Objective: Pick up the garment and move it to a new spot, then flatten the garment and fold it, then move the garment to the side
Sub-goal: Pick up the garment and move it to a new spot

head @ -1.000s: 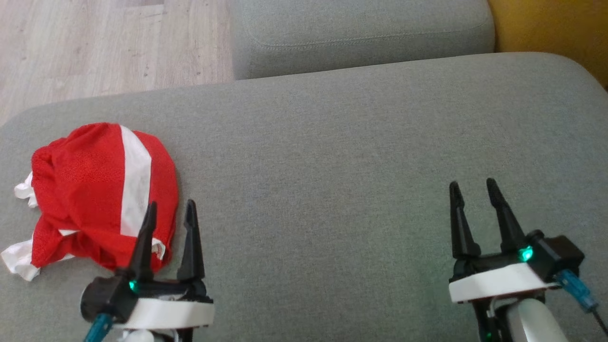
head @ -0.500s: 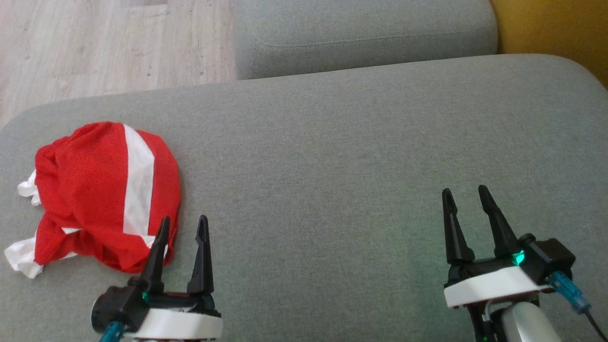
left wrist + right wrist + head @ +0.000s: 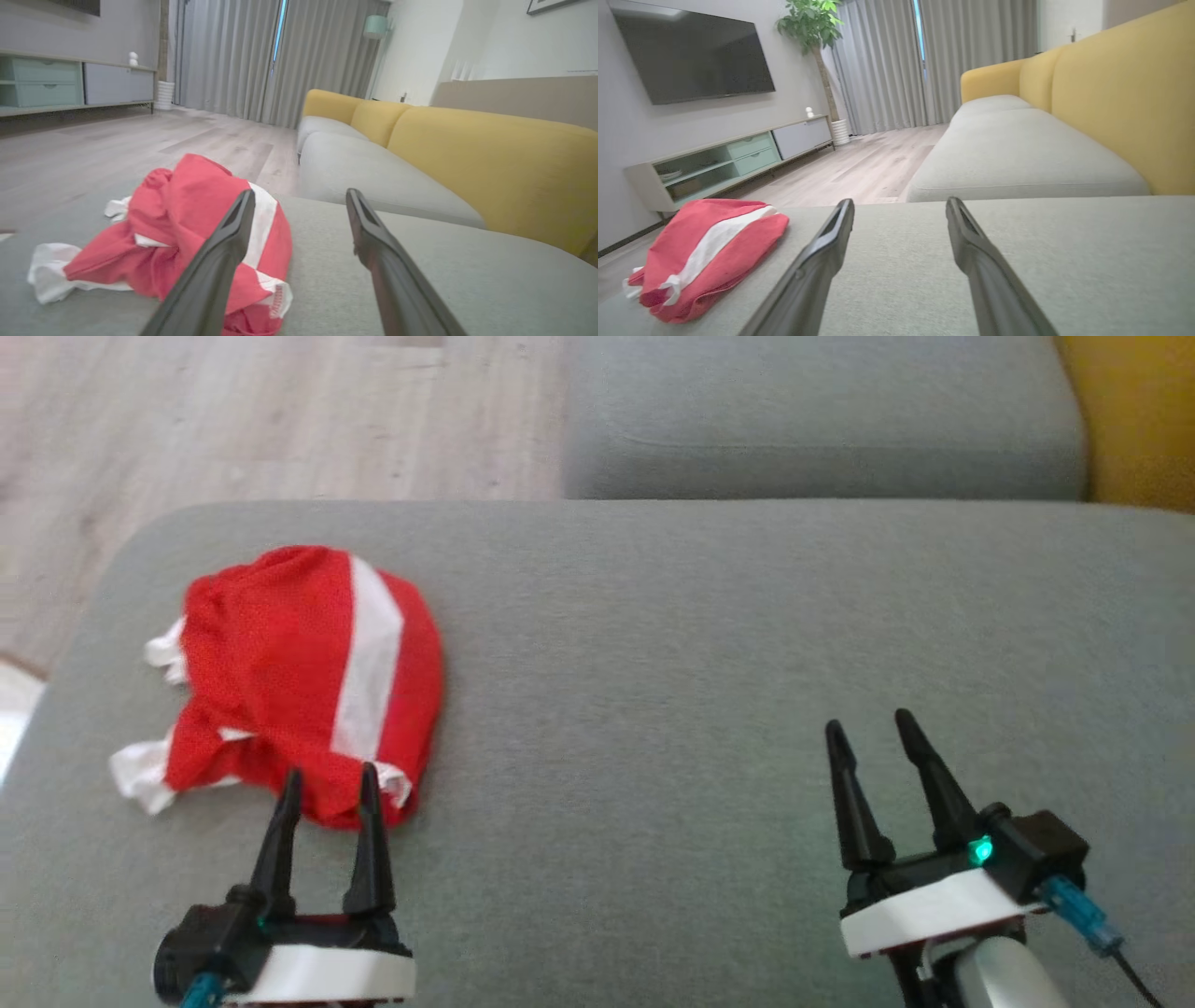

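**Lopsided approach risks a thin or empty pinch**

The garment [image 3: 299, 681], red with a white stripe [image 3: 369, 653], lies crumpled in a mound on the left part of the grey sofa cushion [image 3: 700, 663], close to that cushion's left edge, with the wooden floor [image 3: 233, 420] beyond. The left gripper [image 3: 331, 775] has its jaws wide apart and empty, its tips at the near edge of the mound; whether they touch the cloth I cannot tell. The right gripper [image 3: 868, 723] is also spread open and holds nothing, over bare cushion well apart to the right.

The main hazard, as I judge it, is alignment. In the left wrist view the mound sits mostly left of the gap between the fingers, and only the left finger crosses the cloth. A closure from this line could catch just the right-hand hem or nothing at all.

A pinch on a single loose layer is the next worry. The cloth looks light and slippery, so it could slide free during the lift, or the heap could unroll and trail.

Grabbing too deep carries the opposite fault: several layers bunched together, leaving a knot that is harder to flatten later. Tips pressed low might also snag the soft upholstery.

Any push leftward before the grip is secure could nudge the white trim [image 3: 140, 779] and the rest over the edge to the floor. The right gripper is too far off to help.
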### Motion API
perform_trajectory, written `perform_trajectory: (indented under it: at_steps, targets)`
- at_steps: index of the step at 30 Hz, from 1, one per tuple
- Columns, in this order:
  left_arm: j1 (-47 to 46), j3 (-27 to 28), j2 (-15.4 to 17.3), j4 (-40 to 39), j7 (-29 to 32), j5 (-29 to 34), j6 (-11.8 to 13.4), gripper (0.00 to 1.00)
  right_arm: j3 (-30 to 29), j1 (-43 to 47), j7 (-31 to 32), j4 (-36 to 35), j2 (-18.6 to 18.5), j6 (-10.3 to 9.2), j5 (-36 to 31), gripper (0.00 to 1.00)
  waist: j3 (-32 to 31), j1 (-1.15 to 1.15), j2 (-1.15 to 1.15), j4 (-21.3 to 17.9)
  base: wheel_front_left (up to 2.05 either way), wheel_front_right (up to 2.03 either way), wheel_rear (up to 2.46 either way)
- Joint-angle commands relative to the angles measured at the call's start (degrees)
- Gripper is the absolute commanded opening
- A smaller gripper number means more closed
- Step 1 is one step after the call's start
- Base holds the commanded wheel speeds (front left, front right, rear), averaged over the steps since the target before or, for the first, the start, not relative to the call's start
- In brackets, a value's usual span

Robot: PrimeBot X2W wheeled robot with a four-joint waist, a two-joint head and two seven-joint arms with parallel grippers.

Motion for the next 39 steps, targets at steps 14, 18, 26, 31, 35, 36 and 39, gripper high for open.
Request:
perform_trajectory:
  at_steps: [14, 18, 26, 31, 35, 36, 39]
  targets:
    - [1.61, 5.95, -0.05, -2.49, -0.55, 1.32, 0.36, 1.0, 7.08, 0.49, -0.61, -1.32, -0.36, 0.43, 2.85, 1.0, -3.0, 0.0, 0.0, 11.79, 0.0, 0.0, 0.0]
    - [2.04, 6.81, -0.05, -2.55, -0.55, 1.46, 0.04, 1.0, 8.22, 0.77, -0.61, -1.11, -0.36, 0.43, 3.36, 1.0, -3.28, 0.0, 0.0, 13.04, 0.0, 0.0, 0.0]
    - [2.2, 7.65, -0.05, -3.37, -0.55, 1.23, 0.01, 1.0, 9.0, 0.61, -0.61, -1.04, -0.36, 0.43, 3.45, 1.0, -2.74, 0.0, 0.0, 12.54, 0.0, 0.0, 0.0]
    - [0.32, 8.74, -0.05, -4.1, -0.55, 1.23, -0.27, 1.0, 8.15, -0.2, -0.61, -1.65, -0.36, 0.43, 2.87, 1.0, -0.57, 0.0, 0.0, 10.56, 0.0, 0.0, 0.0]
    - [-5.14, 9.42, 1.16, -3.99, -0.55, 3.93, -1.56, 1.0, 6.06, -1.17, -0.61, -2.67, -0.36, 0.43, 1.59, 1.0, 2.82, 0.0, 0.0, 8.61, 0.0, 0.0, 0.0]
    - [-7.11, 9.36, 1.98, -3.58, -0.55, 4.44, -1.84, 1.0, 5.48, -1.45, -0.61, -2.93, -0.36, 0.43, 1.24, 1.0, 3.67, 0.0, 0.0, 8.17, 0.0, 0.0, 0.0]
    - [-14.29, 8.81, 5.3, -0.1, -0.51, 4.81, -2.41, 1.0, 3.52, -2.4, -0.61, -3.87, -0.36, 0.43, 0.34, 1.0, 6.47, 0.0, 0.0, 6.77, 0.0, 0.0, 0.0]
